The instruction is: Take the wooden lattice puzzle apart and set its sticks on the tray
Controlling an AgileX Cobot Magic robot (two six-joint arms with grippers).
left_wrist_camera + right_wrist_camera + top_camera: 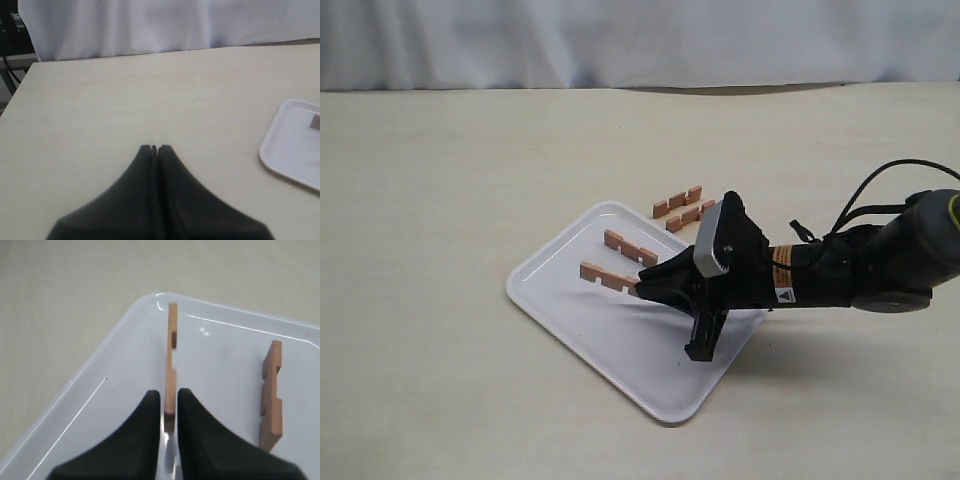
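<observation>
The wooden lattice puzzle is apart into four sticks. On the white tray [620,350] lies one of them, farther back; another is just above the tray, in front. My right gripper [642,287] reaches to the near end of the front stick [171,355]. That end sits between the fingertips of the right gripper [169,397], gripped and held up over the tray. The tray stick [271,390] lies alongside. Two more sticks [677,201] [690,215] rest on the table just behind the tray. My left gripper [155,148] is shut and empty, over bare table.
A white curtain [640,40] closes off the back of the pale tabletop [440,180]. The tray's corner [290,150] shows at the edge of the left wrist view, with a bit of a stick [315,121] on it.
</observation>
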